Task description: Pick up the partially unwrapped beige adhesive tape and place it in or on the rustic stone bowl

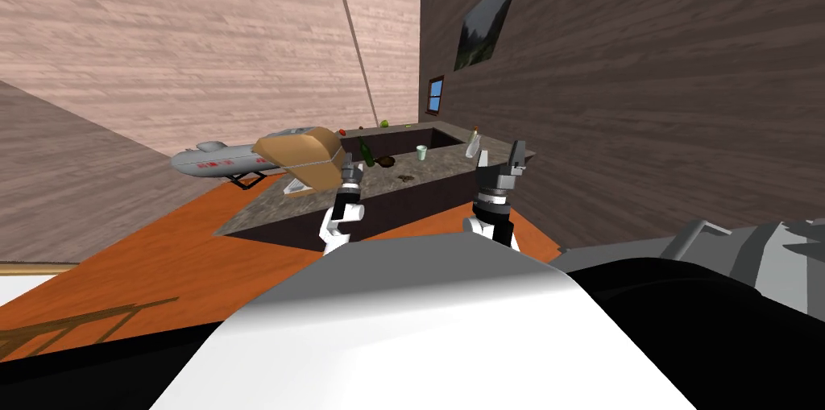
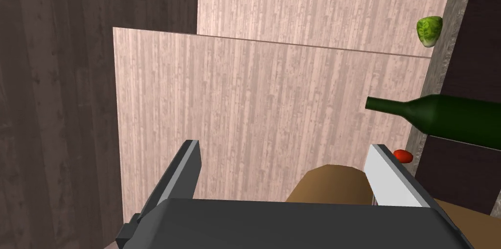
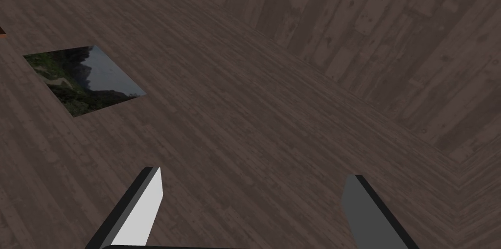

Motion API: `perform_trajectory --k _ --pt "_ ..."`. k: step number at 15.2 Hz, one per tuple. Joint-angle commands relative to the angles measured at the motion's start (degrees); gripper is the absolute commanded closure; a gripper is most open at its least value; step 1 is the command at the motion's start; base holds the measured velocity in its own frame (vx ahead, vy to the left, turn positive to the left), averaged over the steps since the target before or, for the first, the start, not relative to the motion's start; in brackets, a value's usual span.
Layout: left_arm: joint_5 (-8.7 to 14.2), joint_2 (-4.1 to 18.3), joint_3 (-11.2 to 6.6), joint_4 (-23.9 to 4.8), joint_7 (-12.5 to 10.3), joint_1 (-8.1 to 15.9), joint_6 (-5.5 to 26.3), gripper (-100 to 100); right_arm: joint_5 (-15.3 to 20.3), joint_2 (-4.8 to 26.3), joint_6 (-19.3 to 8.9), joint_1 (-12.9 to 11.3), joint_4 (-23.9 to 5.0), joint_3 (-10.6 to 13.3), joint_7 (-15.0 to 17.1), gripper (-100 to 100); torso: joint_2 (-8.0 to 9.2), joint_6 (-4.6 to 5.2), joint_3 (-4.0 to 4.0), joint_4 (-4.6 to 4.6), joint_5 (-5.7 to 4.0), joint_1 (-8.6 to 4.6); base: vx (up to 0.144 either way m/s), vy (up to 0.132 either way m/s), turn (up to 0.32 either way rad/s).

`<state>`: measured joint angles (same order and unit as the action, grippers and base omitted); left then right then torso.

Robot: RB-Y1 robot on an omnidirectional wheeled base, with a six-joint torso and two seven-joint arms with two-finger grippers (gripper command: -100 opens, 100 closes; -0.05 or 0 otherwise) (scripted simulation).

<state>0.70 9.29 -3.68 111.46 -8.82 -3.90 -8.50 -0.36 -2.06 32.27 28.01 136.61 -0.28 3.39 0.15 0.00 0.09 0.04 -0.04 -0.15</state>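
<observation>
Left fingers (image 2: 183, 172) and right fingers (image 3: 142, 207) stand wide and empty; lower the left ones slowly around the tape (image 1: 405, 178) beside them

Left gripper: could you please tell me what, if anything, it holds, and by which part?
Nothing: the left gripper stands open, the brown tape only beside one finger.
</observation>
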Motion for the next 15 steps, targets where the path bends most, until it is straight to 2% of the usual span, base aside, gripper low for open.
perform_trajectory --k 1,2,3,4,5,6,7,8,9,11,12,13,15 --pt "0.89 0.15 0.07 -2.34 -0.57 2.86 2.86 -100 0.0 0.0 0.0 0.0 0.0 0.0 0.0 0 0.0 0.0 0.0 0.0 0.0 0.0 -0.047 -0.042 0.008" --pt "0.89 0.15 0.07 -2.34 -0.57 3.28 4.12 -100 0.0 0.0 0.0 0.0 0.0 0.0 0.0 0 0.01 0.01 0.0 0.0 0.0 -0.02 -0.05 -0.044 0.01" --pt "1.61 0.13 0.14 -4.13 -0.98 5.08 5.55 -100 0.0 0.0 0.0 0.0 0.0 0.0 0.0 0 0.02 0.01 0.01 0.0 0.0 -0.03 -0.054 -0.049 0.01" --pt "1.61 0.13 0.14 -4.63 -0.98 6.22 6.8 -100 0.0 0.0 0.0 0.0 0.0 0.0 0.0 0 0.03 0.01 0.01 0.0 -0.01 -0.05 -0.055 -0.052 0.009" --pt "1.61 0.13 0.14 -4.63 -0.98 6.42 7.74 -100 0.0 0.0 0.0 0.0 0.0 0.0 0.0 0 0.04 0.01 0.02 0.01 -0.01 -0.07 -0.039 -0.04 0.005" --pt "2.32 0.08 0.21 -6.61 -1.39 8.28 9.3 -100 0.0 0.0 0.0 0.0 0.0 0.0 0.0 0 0.01 0.01 0.01 0.0 -0.01 -0.05 -0.038 -0.044 0.011" --pt "2.32 0.08 0.21 -7.08 -1.39 9.55 10.57 -100 0.0 0.0 0.0 0.0 0.0 0.0 0.0 0 -0.01 0.01 0.0 0.0 -0.01 -0.06 -0.041 -0.047 0.012" --pt "2.32 0.08 0.21 -7.08 -1.39 9.62 11.36 -100 0.0 0.0 0.0 0.0 0.0 0.0 0.0 0 -0.02 0.01 -0.01 0.0 -0.01 -0.06 -0.028 -0.034 0.003" --pt "3.02 0.01 0.29 -9.59 -1.8 12.0 12.99 -100 0.0 0.0 0.0 0.0 0.0 0.0 0.0 0 -0.04 0.0 -0.02 -0.01 -0.01 -0.03 -0.027 -0.032 0.012" --pt "3.02 0.01 0.29 -9.69 -1.8 12.85 15.04 -100 0.0 0.0 0.0 0.0 0.0 0.0 0.0 0 -0.06 0.01 -0.04 -0.01 -0.01 -0.04 -0.027 -0.04 0.01" --pt "3.7 -0.05 0.37 -12.34 -2.2 15.24 16.4 -100 0.0 0.0 0.0 0.0 0.0 0.0 0.0 0 -0.07 0.0 -0.04 -0.02 -0.01 -0.03 -0.031 -0.041 0.018" --pt "3.7 -0.05 0.37 -12.46 -2.2 16.12 17.26 -100 0.0 0.0 0.0 0.0 0.0 0.0 0.0 0 -0.07 0.01 -0.04 -0.02 0.0 -0.03 -0.031 -0.043 0.02" --pt "3.7 -0.05 0.37 -12.46 -2.2 16.12 18.77 -100 0.0 0.0 0.0 0.0 0.0 0.0 0.0 0 -0.08 0.0 -0.04 -0.02 -0.01 -0.01 -0.014 -0.022 0.001"
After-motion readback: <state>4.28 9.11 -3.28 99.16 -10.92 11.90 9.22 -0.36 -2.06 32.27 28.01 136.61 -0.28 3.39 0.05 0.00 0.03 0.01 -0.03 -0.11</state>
